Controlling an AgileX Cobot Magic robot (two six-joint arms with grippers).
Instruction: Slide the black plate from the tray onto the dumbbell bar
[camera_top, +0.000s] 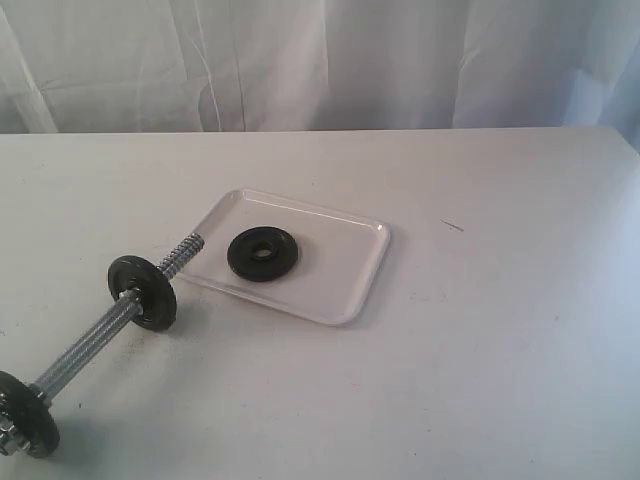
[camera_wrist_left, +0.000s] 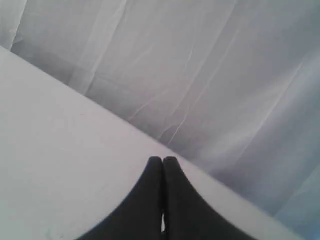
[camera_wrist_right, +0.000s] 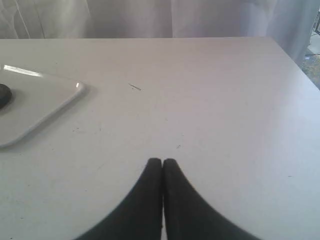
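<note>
Pale table (camera_top: 500, 350), glossy tray (camera_top: 340, 290), matte plate (camera_top: 242, 256)

A white table (camera_top: 500, 380) filled the lower part of the scene, its matte top faintly scuffed and bearing one short dark mark (camera_top: 452, 225). Behind its far edge hung a white curtain (camera_top: 330, 60) in long, soft vertical folds (brighter in some bands than in others, and bluish toward the right). The light was even and diffuse, and the tabletop showed a dull sheen.
</note>
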